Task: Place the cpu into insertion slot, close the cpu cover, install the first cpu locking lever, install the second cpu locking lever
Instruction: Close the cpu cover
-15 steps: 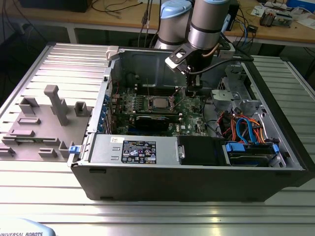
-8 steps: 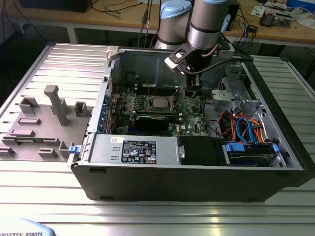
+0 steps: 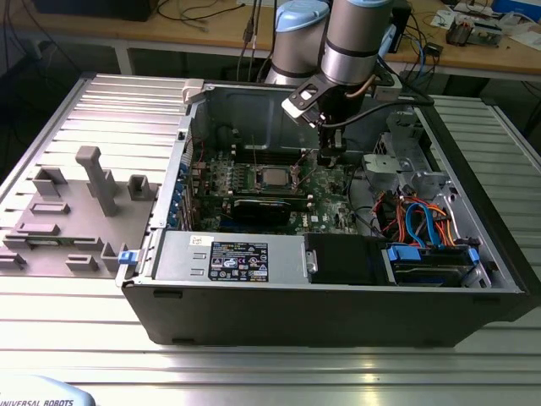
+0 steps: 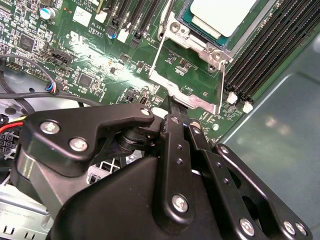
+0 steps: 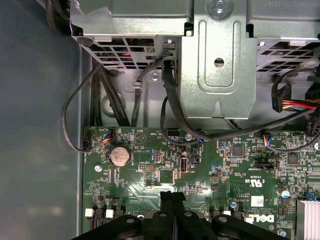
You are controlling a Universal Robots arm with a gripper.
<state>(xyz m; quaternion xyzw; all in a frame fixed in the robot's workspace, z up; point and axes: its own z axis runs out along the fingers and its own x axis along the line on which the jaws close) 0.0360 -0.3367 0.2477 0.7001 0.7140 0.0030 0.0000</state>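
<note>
A: One q, exterior view: where's the cpu?
B: I've it seated in the insertion slot. Second wrist view: gripper fingers pressed together, tip at edge of open cpu cover, prob to push it. First wrist view: nothing held

Bright, even light falls from above in the exterior view: the ribbed desk shines pale, while the inside of the computer case sits in softer shade under the arm. In the second wrist view, white glare streaks the green motherboard, the cpu washes out nearly white, and the black gripper reads dark, its screws glinting. In the first wrist view the metal bracket is well lit, with shadow beneath it.
</note>
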